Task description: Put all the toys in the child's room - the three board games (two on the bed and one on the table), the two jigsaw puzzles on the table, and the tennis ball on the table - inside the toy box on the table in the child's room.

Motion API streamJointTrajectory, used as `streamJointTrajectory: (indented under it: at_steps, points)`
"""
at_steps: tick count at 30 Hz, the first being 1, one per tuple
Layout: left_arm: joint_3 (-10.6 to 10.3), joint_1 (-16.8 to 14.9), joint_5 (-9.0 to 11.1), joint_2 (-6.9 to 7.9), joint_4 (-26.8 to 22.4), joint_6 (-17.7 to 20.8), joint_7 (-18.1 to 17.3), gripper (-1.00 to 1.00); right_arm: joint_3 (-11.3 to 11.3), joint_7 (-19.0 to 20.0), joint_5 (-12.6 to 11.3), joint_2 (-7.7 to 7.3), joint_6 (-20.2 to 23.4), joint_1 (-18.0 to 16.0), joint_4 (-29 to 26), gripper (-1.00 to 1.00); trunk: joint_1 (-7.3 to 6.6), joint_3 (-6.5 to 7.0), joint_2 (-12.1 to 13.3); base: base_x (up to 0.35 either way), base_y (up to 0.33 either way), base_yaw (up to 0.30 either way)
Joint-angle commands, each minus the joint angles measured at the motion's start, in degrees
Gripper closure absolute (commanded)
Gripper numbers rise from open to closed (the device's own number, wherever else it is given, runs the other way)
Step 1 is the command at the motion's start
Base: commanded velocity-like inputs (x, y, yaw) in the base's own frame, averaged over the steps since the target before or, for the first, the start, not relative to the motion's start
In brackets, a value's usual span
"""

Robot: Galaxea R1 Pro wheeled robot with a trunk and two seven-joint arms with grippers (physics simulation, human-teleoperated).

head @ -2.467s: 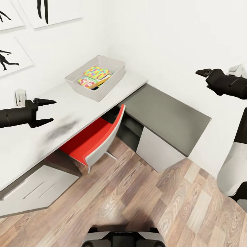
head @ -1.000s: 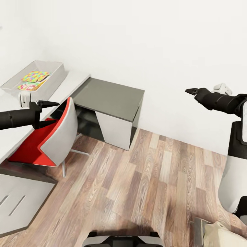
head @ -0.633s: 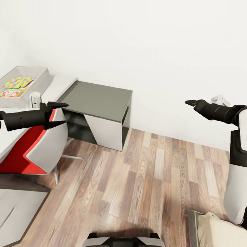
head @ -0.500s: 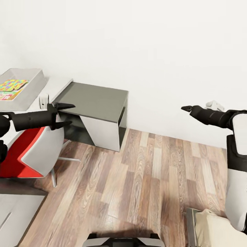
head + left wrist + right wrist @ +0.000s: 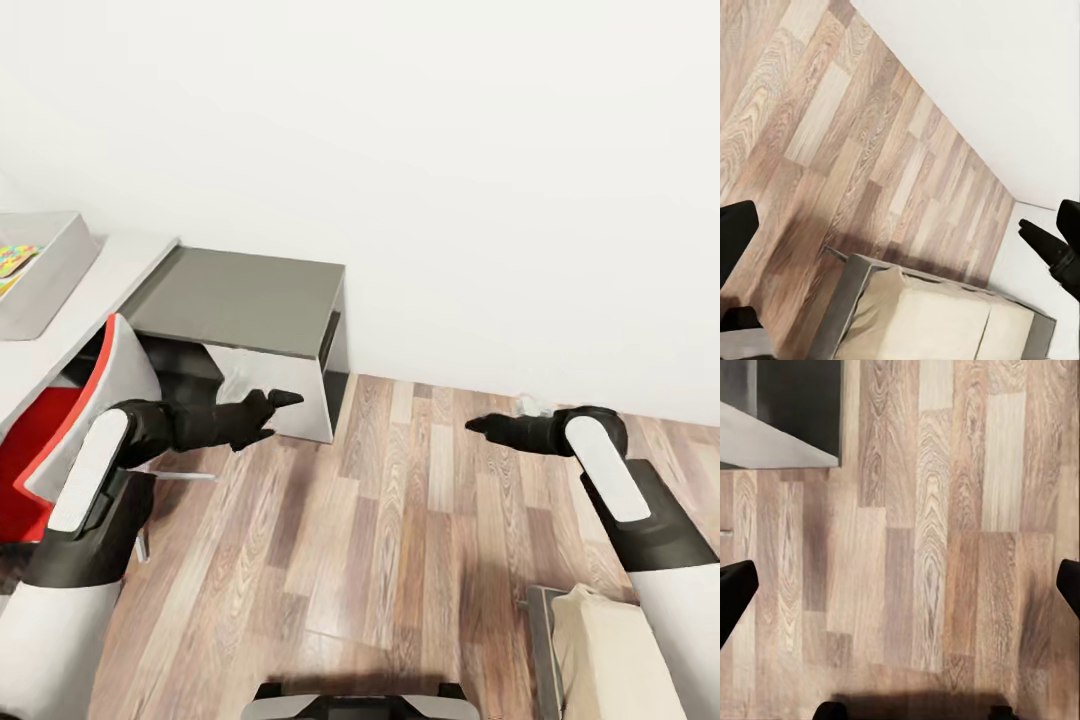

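Both claws have dropped from shoulder height and drawn inward since the earlier frames. The left claw point(image 5: 272, 413) now hangs low over the wood floor point(image 5: 400, 540), fingers spread wide with nothing between them. The right claw point(image 5: 478, 425) points inward over the same floor, also empty; its wrist view shows the fingers point(image 5: 735, 592) far apart. Both forearms are folded, elbows bent near the trunk. The view has swung right: the toy box point(image 5: 45, 280) sits at the left edge on the tabletop point(image 5: 90, 300), beside the grey cabinet point(image 5: 250, 295) and the red chair point(image 5: 70, 420). A corner of the bed point(image 5: 610, 650) shows lower right.
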Motion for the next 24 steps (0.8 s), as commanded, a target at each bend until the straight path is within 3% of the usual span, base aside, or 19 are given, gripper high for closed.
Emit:
streamJointTrajectory:
  at_steps: [1, 2, 8, 12, 19, 24]
  points:
    - [-0.04, 0.02, 0.52, 0.00, -0.05, -0.09, 0.58, -1.00, 0.14, -0.60, -0.49, -0.05, 0.07, -0.02, -0.05, -1.00, -0.05, -0.07, -0.13, -0.240, 0.000, -0.008]
    - [-0.05, 2.23, -2.72, -1.23, -0.04, -0.09, -0.54, -1.00, 1.27, -0.56, 0.27, -0.06, 0.07, 1.40, -0.15, -1.00, -0.05, -0.07, -0.13, -0.258, 0.000, -0.006]
    - [-0.12, 7.24, -9.41, -2.89, -0.06, -0.13, -4.12, -1.00, 2.83, -0.50, 1.68, -0.13, 0.07, 5.61, -1.11, -1.00, -0.05, 0.10, -0.13, -0.291, 0.000, -0.020]
    - [-0.26, 9.08, -11.61, -3.25, -0.05, -0.17, -5.02, -1.00, 3.10, -0.49, 1.94, -0.27, 0.07, 7.27, -1.35, -1.00, -0.05, 0.38, -0.13, -0.195, 0.000, -0.024]
    - [-3.22, 13.84, -15.38, -4.29, -0.02, -1.38, -5.86, -1.00, 3.33, -0.41, 2.24, -1.75, 0.07, 13.00, -1.69, -1.00, -0.05, 0.97, -0.13, -0.073, 0.000, -0.009]
    - [-4.15, 17.92, -17.73, -4.61, 0.13, -2.37, -6.08, -1.00, 3.39, -0.35, 2.29, -2.40, 0.07, 15.75, -2.17, -1.00, -0.05, 1.42, -0.13, -0.020, 0.000, -0.003]
